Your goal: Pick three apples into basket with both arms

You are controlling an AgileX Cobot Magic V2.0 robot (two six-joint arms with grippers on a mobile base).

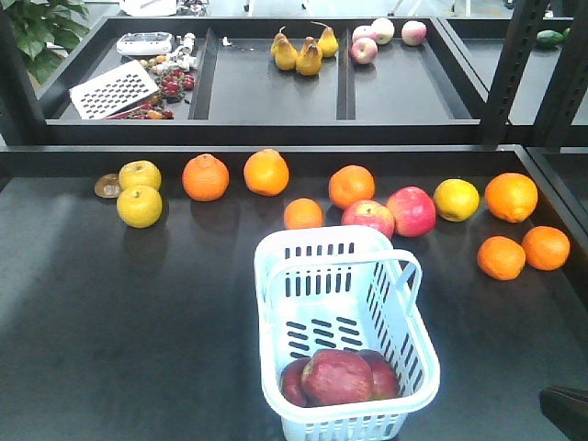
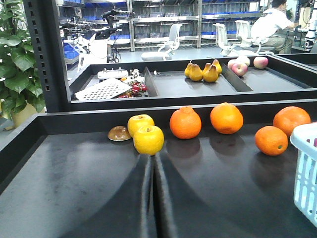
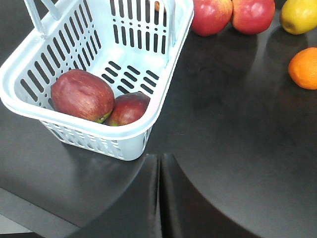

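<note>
The pale basket (image 1: pixel 344 335) stands on the dark surface (image 1: pixel 138 312) and holds three dark red apples (image 1: pixel 336 377) bunched at its near end; the right wrist view shows only two of them. Beyond the basket lie two brighter pinkish-red apples (image 1: pixel 390 213), seven oranges (image 1: pixel 265 172) and three yellow fruits (image 1: pixel 140 206). On the shelf behind the basket sit four pears (image 1: pixel 300 52) and three pale apples (image 1: pixel 384 37). The left claw (image 2: pixel 152 198) and right claw (image 3: pixel 160 198) each show fingers pressed together, holding nothing.
</note>
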